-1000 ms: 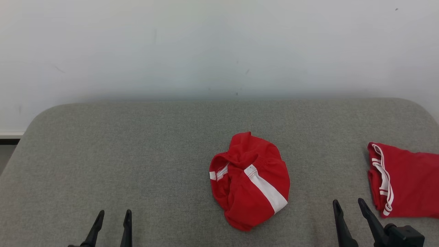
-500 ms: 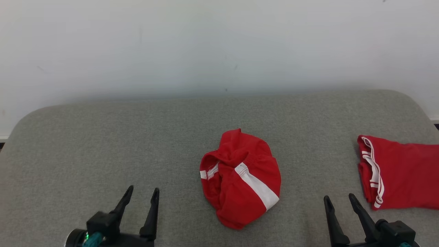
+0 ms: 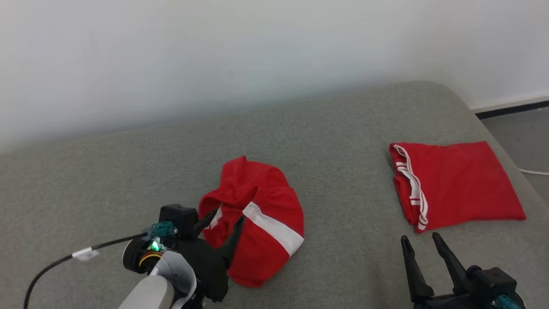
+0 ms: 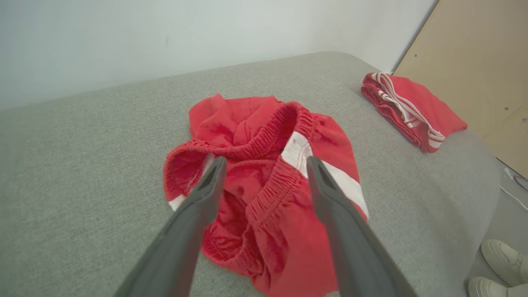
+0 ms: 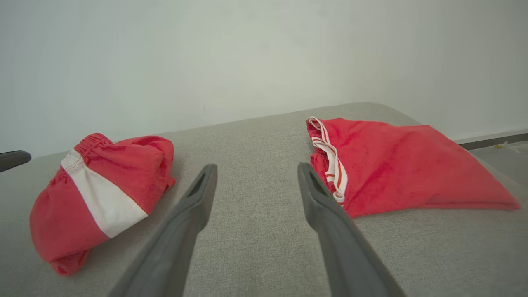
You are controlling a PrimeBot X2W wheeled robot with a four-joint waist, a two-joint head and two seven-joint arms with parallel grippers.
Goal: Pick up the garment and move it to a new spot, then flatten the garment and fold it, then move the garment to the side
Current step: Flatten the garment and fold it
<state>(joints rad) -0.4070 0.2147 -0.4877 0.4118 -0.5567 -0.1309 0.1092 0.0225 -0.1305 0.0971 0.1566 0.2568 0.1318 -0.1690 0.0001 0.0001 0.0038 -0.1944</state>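
The garment [image 3: 259, 191] is a crumpled pair of red shorts with a white side stripe, lying mid-cushion; it also appears in the left wrist view [image 4: 247, 119] and the right wrist view [image 5: 123, 165]. My left gripper [image 3: 227, 216] is open, its two fingers straddling the elastic waistband at the heap's near left edge [image 4: 265, 161]; whether they touch the cloth I cannot tell. My right gripper [image 3: 419, 237] is open over bare cushion, between the two red pieces [image 5: 256, 166], holding nothing.
A second red garment [image 3: 454, 180] lies folded flat near the grey cushion's [image 3: 128, 171] right edge. Beyond that edge are floor [image 3: 523, 128] and a white cable [image 3: 534, 172]. A wooden board [image 4: 474, 62] and a person's white shoes [image 4: 503, 260] are at the right.
The head camera has swung, shifting the whole picture left. My left arm has reached forward and right, bringing its open fingers onto the garment's near left edge. The right gripper has shifted a little.
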